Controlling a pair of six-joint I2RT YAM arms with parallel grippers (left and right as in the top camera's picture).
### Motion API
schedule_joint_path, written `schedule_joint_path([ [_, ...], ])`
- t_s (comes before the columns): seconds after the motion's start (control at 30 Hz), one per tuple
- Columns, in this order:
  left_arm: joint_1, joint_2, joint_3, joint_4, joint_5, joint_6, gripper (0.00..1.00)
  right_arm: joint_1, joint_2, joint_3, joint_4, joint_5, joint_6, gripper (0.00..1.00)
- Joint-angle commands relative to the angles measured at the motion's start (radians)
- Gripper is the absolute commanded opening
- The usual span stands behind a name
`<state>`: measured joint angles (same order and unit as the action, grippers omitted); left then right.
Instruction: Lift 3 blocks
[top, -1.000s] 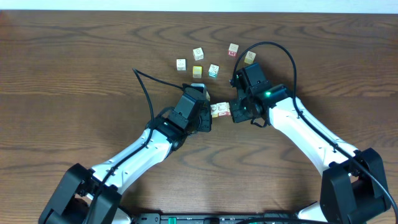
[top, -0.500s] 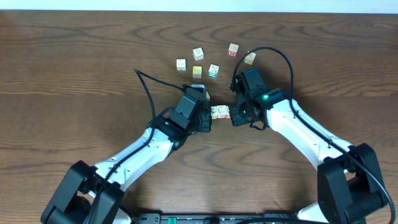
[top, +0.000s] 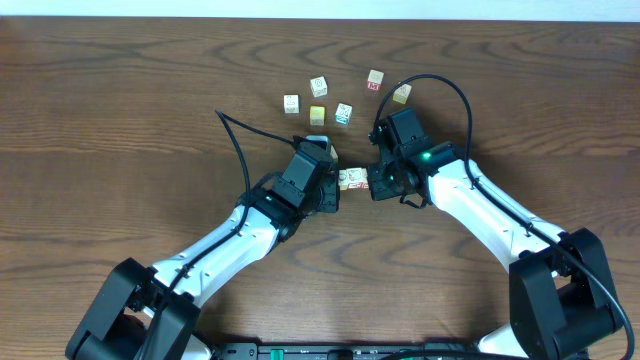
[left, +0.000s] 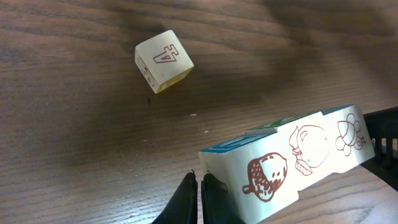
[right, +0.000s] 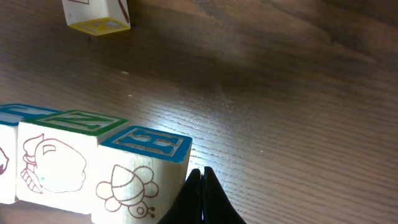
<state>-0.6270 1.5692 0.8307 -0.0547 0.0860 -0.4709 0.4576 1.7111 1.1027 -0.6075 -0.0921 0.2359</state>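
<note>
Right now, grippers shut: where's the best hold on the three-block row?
Its two end faces, one arm from each side, squeezing along the three-block row. The cubes merely abut, so only end pressure keeps them together. The shut left gripper and right gripper sit at those ends.

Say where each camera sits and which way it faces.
Overhead: above the table, facing straight down; left arm and right arm meet at the row of three blocks.
Left wrist: on the left arm, angled down past the shut left claw at the row's picture faces.
Right wrist: likewise past the shut right claw, from the opposite end.
Shared: both wrist views show the same row.
</note>
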Motion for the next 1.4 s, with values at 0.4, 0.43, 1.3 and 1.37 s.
schedule_joint_path([
  [0.4,-0.047,0.006,0.052,0.040,0.130,0.002,0.07,0.044,0.012,0.000,0.022,-0.260,0.057,0.01],
  [0.43,-0.047,0.006,0.052,0.040,0.130,0.002,0.07,0.043,0.012,0.000,0.022,-0.262,0.063,0.01],
  [1.3,-0.064,0.039,0.052,0.043,0.130,-0.013,0.07,0.020,0.012,0.000,0.040,-0.291,0.085,0.01],
  [1.37,-0.073,0.058,0.052,0.053,0.130,-0.013,0.07,0.020,0.012,0.000,0.040,-0.280,0.085,0.01],
])
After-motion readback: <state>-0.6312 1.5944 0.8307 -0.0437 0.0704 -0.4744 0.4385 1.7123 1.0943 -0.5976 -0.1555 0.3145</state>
